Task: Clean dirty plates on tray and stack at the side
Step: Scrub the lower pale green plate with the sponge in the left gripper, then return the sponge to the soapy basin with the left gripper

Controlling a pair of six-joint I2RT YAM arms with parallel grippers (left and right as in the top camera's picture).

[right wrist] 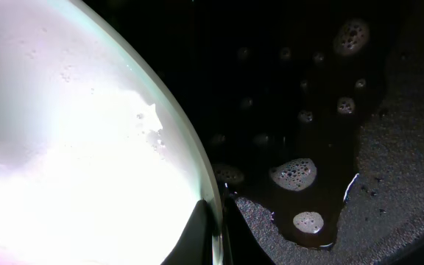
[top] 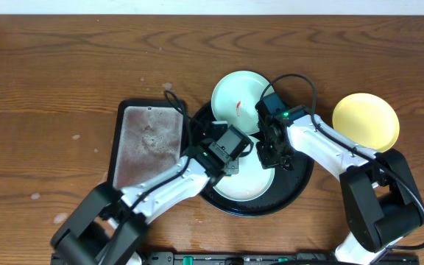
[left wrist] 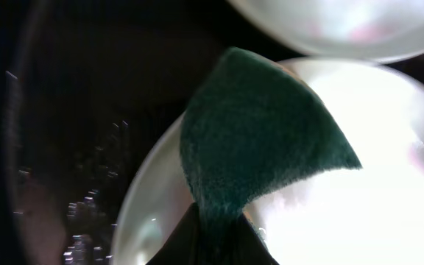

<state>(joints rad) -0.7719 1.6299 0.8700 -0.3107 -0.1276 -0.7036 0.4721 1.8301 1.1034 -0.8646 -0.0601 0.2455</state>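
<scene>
The round black tray (top: 300,177) holds a pale mint-white plate (top: 245,184). My left gripper (top: 232,156) is shut on a green sponge (left wrist: 256,140) that rests on this plate (left wrist: 389,184). My right gripper (top: 268,153) is shut on the same plate's right rim, one finger inside and one outside (right wrist: 216,232). The plate (right wrist: 72,147) looks wet and glossy. A second mint-white plate (top: 239,93) with a red smear lies over the tray's far edge. A yellow plate (top: 366,121) lies on the table right of the tray.
A rectangular grey tray (top: 149,143) with a dark rim lies just left of the black tray. Soapy water with bubbles (right wrist: 293,173) pools on the black tray floor (right wrist: 308,88). Both arms cross over the tray's middle, close together.
</scene>
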